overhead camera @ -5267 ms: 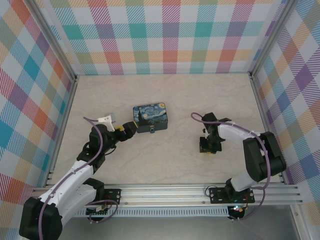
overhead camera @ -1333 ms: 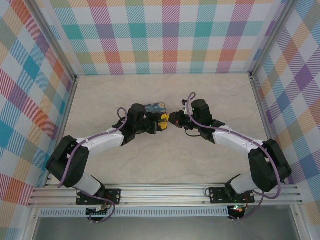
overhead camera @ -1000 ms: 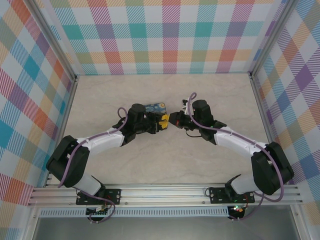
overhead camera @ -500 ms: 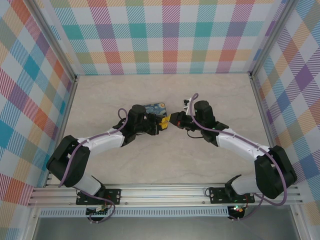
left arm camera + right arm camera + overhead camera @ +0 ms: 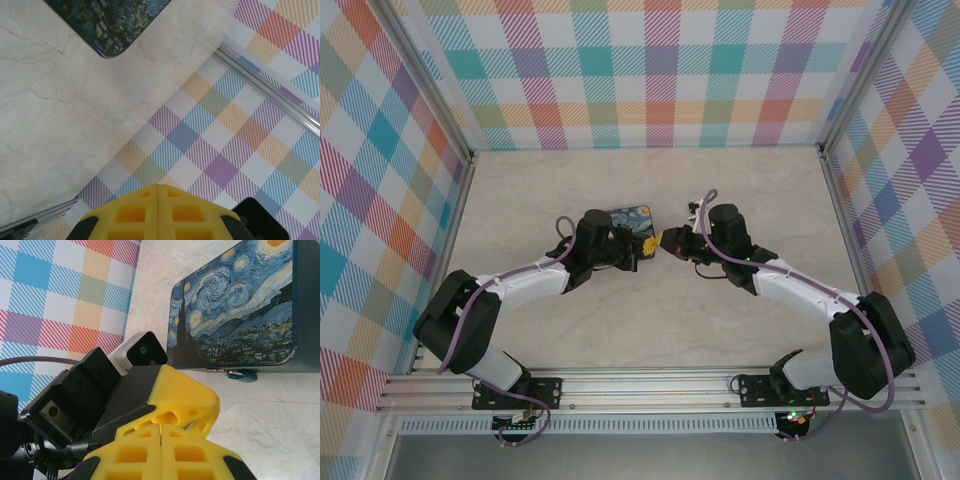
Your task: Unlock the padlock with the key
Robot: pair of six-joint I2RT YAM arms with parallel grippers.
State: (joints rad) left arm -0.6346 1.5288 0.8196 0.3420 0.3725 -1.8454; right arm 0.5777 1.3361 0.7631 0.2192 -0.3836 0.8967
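Yellow left pincer (image 5: 159,189) and right pincer (image 5: 161,429), each pressed together, sit near a dark-blue starry-print box (image 5: 235,310) bearing a small teal-bodied padlock (image 5: 243,375).

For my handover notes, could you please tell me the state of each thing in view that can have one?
Left end effector: shut, nothing seen in its grip.
Right end effector: shut; whether it holds anything cannot be told.
Painted box: lid closed.
Padlock: hanging at the box's edge; locked or not is too small to tell.
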